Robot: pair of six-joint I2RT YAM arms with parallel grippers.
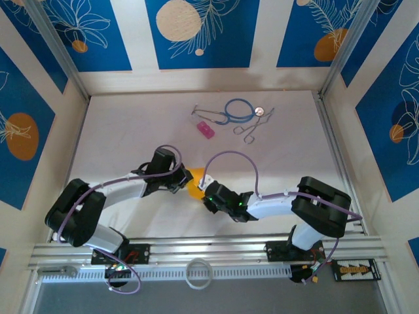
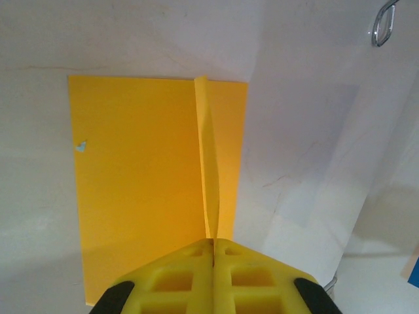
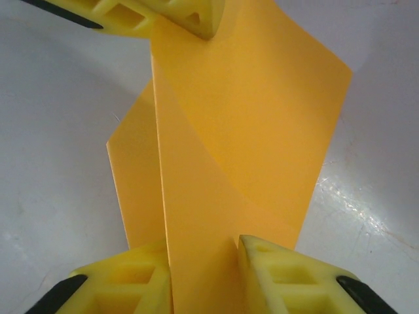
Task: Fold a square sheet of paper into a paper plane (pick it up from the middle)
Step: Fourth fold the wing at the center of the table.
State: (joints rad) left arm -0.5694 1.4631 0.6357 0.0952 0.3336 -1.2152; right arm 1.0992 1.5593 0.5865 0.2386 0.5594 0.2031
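scene: two arms reach inward and meet near the middle of the white table (image 1: 131, 124)
square sheet of paper (image 2: 144, 183): orange-yellow, between the two grippers at table centre; it is held up off the table, and one narrow ridge is pulled up along a straight line
paper shape: in the left wrist view, a flat rectangle with the raised ridge off to the right of centre; no dart shape
left gripper (image 2: 213, 242): yellow fingers pressed together, pinching the near end of the raised ridge; no gap between them
right gripper (image 3: 203, 252): fingers parted a narrow way, with a panel of the sheet running up between them; they do not clamp it
right wrist view: paper rises from the right gripper toward the left gripper's yellow fingers at the top edge; the sheet curves and twists between the two
paper mark: small pale speck on the flat part, left side, left wrist view
pink block (image 1: 205, 129): on the table beyond the arms, well apart from the paper
blue tube loop (image 1: 239, 109): far side of the table, just beyond the pink block
metal scissor-handled tool (image 1: 252, 127): right of the pink block, near the loop
white ring (image 1: 198, 273): on the rail strip between the arm bases
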